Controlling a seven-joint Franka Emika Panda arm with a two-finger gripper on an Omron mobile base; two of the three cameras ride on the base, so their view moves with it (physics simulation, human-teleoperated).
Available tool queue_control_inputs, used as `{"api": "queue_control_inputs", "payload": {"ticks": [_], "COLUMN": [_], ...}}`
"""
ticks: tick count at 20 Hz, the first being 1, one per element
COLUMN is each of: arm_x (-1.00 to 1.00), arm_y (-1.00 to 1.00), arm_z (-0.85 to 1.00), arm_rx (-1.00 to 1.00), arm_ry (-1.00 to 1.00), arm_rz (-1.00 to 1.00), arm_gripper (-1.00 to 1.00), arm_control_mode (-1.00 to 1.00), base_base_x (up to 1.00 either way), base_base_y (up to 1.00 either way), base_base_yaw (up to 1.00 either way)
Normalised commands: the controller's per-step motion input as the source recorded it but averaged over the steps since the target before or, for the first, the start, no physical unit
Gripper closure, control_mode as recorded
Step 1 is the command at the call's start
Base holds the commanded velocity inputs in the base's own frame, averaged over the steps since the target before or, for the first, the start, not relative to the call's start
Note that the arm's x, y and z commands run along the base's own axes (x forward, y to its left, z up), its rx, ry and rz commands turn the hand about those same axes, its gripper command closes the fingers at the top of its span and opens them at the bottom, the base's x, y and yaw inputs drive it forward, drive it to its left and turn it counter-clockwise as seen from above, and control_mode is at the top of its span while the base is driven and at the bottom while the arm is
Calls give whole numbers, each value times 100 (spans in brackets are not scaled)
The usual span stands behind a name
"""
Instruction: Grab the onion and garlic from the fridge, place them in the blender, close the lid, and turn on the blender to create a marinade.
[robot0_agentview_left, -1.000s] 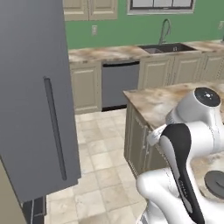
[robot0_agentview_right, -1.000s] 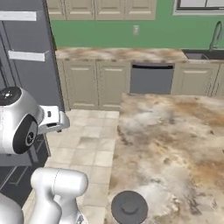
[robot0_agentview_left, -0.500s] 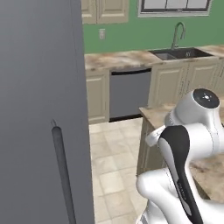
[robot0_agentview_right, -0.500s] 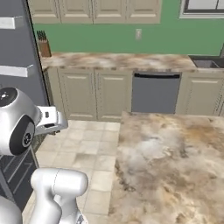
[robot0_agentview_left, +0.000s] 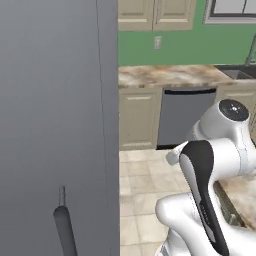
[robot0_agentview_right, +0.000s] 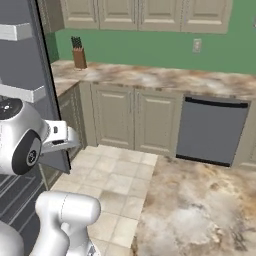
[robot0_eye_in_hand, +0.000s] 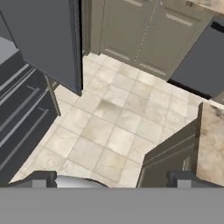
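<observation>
The fridge's grey door (robot0_agentview_left: 55, 125) stands close at the left of the left base view, its dark bar handle (robot0_agentview_left: 65, 232) low down. From the right base view the fridge (robot0_agentview_right: 42, 75) is open, with white door bins (robot0_agentview_right: 22, 92) and black shelves (robot0_agentview_right: 15, 200). The hand view looks down on the open door (robot0_eye_in_hand: 48, 39) and the dark shelves (robot0_eye_in_hand: 22, 109) beside it. My gripper (robot0_eye_in_hand: 111, 181) is open, its tips wide apart with nothing between them, above the floor. The onion and garlic are hidden. The blender and lid are out of view.
A grey dishwasher (robot0_agentview_right: 212, 130) sits in the far counter run, with a knife block (robot0_agentview_right: 77, 55) on that counter. The marbled island counter (robot0_agentview_right: 200, 210) lies at my right, its corner (robot0_eye_in_hand: 212, 140) near the hand. Tiled floor (robot0_eye_in_hand: 118, 118) stretches between island and fridge.
The base has driven and turned left, so both base views shifted: the fridge door has grown large, and the sink is only partly in view and the lid on the island has left the frame. The gripper stays open.
</observation>
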Motion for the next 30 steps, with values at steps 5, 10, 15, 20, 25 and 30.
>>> {"api": "queue_control_inputs", "payload": {"ticks": [5,10,15,20,25,30], "arm_x": [0,0,0,0,0,0], "arm_y": [0,0,0,0,0,0], "arm_z": [0,0,0,0,0,0], "arm_rx": [0,0,0,0,0,0], "arm_ry": [0,0,0,0,0,0], "arm_rz": [0,0,0,0,0,0], "arm_gripper": [-100,-100,-100,-100,-100,-100], "arm_control_mode": [100,100,100,100,100,100], "base_base_x": [25,86,46,37,92,78], "base_base_y": [-31,-68,-64,-96,-84,-51], "base_base_yaw": [70,25,23,3,-6,-31]}}
